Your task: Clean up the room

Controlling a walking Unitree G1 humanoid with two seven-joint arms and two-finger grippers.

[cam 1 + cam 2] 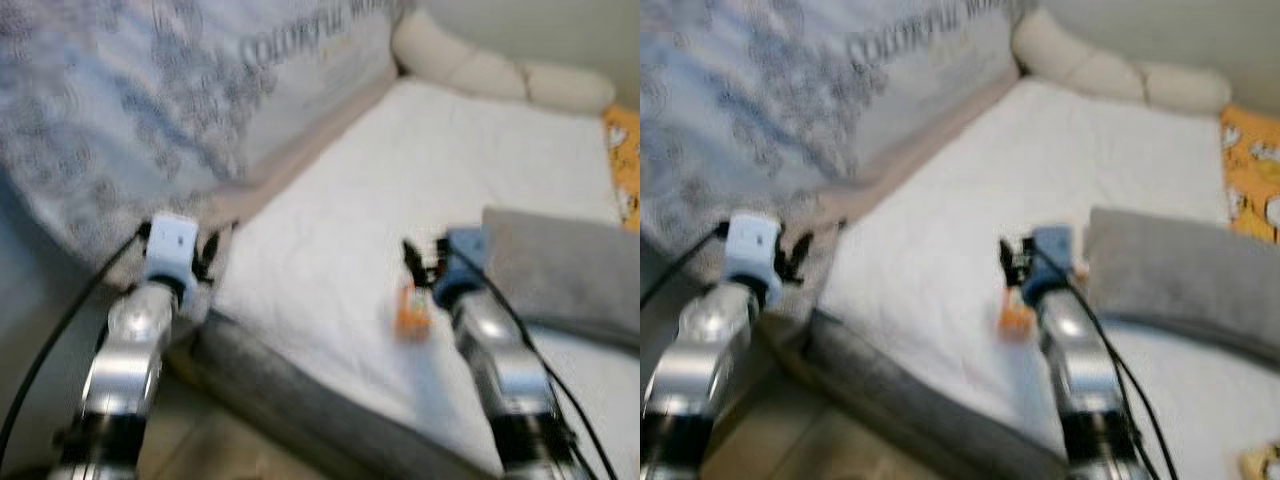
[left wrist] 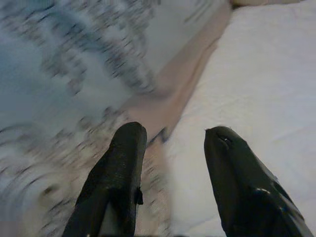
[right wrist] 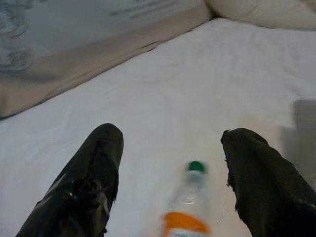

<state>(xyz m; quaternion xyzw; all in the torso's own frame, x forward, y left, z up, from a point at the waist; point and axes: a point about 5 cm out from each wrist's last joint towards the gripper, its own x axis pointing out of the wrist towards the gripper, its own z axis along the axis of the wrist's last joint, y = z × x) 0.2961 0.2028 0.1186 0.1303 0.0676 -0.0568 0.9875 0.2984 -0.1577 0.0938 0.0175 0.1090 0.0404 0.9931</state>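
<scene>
A small clear plastic bottle with an orange label and a green cap lies on the white bed sheet. In the head views the bottle sits just left of my right wrist. My right gripper is open above the sheet, and the bottle lies below its two black fingers. My left gripper is open too, hovering over the bed's left edge where the patterned blue-grey blanket meets the sheet, with nothing between its fingers.
A grey pillow lies on the bed to the right of the bottle. Cream pillows line the head of the bed. An orange patterned cloth shows at the far right. The grey bed frame runs along the near edge.
</scene>
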